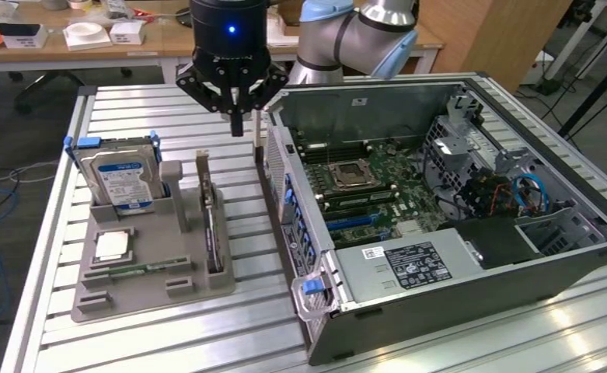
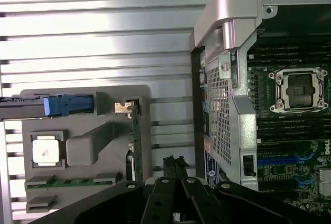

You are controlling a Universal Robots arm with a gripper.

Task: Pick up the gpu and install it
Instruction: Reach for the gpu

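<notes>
The gpu [image 1: 211, 225] stands on its edge in a slot of the grey holder [image 1: 148, 291], its metal bracket end pointing up at the back. From the wrist camera the gpu [image 2: 137, 141] reads as a thin green strip with a bright bracket at one end. My gripper [image 1: 237, 124] hangs above the table behind the holder, between it and the open computer case [image 1: 552, 256]. Its fingers are shut together with nothing between them. In the wrist view my gripper [image 2: 176, 166] sits beside the gpu's lower end, apart from it.
The holder also carries an upright hard drive [image 1: 122, 175] with blue rails, a square processor [image 1: 111, 245] and a memory stick [image 1: 137, 270]. Inside the case lies the motherboard [image 1: 371, 190]. The case wall [image 1: 282, 202] rises close to the holder's right side.
</notes>
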